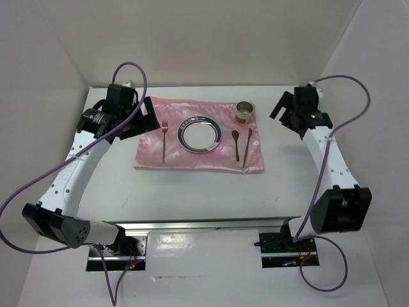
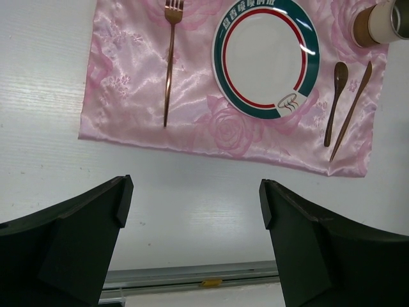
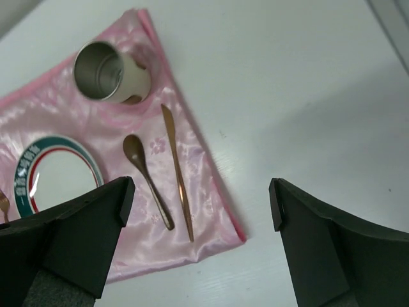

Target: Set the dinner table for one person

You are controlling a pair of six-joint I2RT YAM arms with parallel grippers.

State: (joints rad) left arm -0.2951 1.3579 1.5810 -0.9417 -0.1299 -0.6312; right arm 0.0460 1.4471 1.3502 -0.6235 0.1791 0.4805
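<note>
The white dinner table (image 1: 204, 192) carries a shiny pink cloth (image 1: 148, 152). On the cloth lie a copper fork (image 1: 164, 137) at the left, a white plate with a green and red rim (image 1: 200, 134) in the middle, then a spoon (image 1: 235, 142) and a knife (image 1: 246, 146). A metal cup (image 1: 245, 112) stands at the cloth's far right corner. My left gripper (image 1: 144, 115) is open and empty, held above the cloth's left end. My right gripper (image 1: 282, 106) is open and empty, to the right of the cup. The wrist views show both open grippers, left (image 2: 192, 192) and right (image 3: 198, 192), holding nothing.
A metal rail (image 1: 204, 225) runs along the table's near edge, between the two arm bases. White walls close in the back and both sides. Purple cables loop from both arms.
</note>
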